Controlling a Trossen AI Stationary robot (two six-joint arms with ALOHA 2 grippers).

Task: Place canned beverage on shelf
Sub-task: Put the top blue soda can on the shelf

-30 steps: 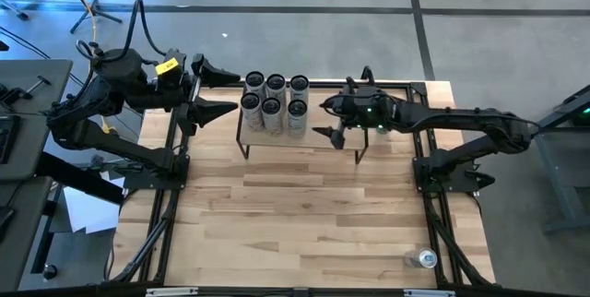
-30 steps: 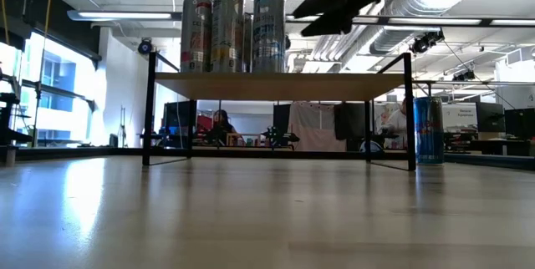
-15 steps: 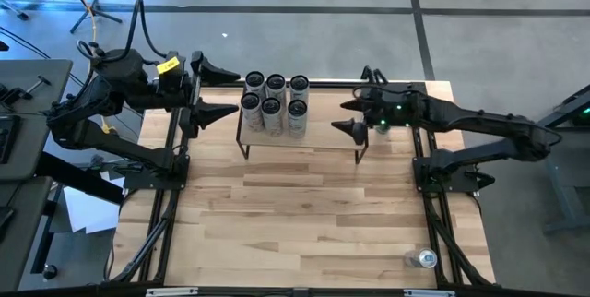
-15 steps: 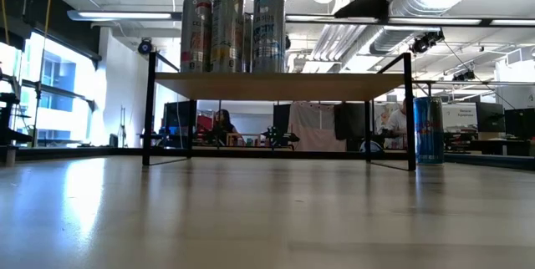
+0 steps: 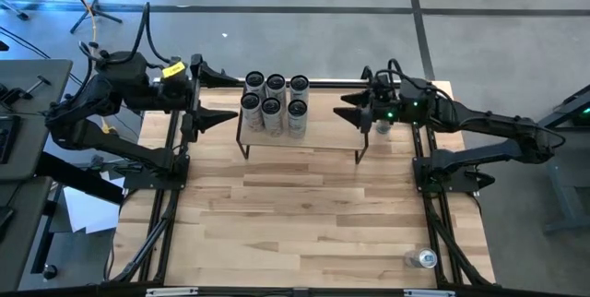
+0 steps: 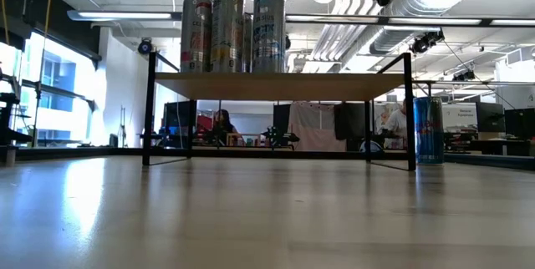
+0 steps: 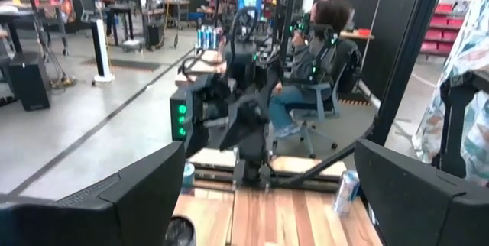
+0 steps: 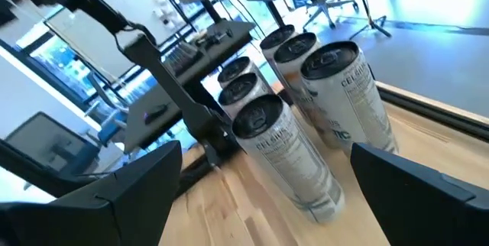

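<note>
Six "CELSIUS" cans [image 5: 273,103] on shelf [image 5: 323,133]; both tools [image 5: 210,95] [image 5: 351,111] spread, empty.

- Six cans [image 5: 273,103] stand clustered on the left part of the shelf [image 5: 323,131]
- one can [image 6: 427,129] stands on the table [image 5: 304,214] just beside the shelf's right end
- another can [image 5: 426,259] sits at the table's near right corner

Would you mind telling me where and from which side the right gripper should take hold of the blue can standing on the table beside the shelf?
Probably around its mid-body, fingers either side. The blue can stands upright just outside the shelf leg at the right end, so the open right gripper, hovering nearby, should descend from above or come from the side away from the shelf, since the leg blocks that flank.
</note>
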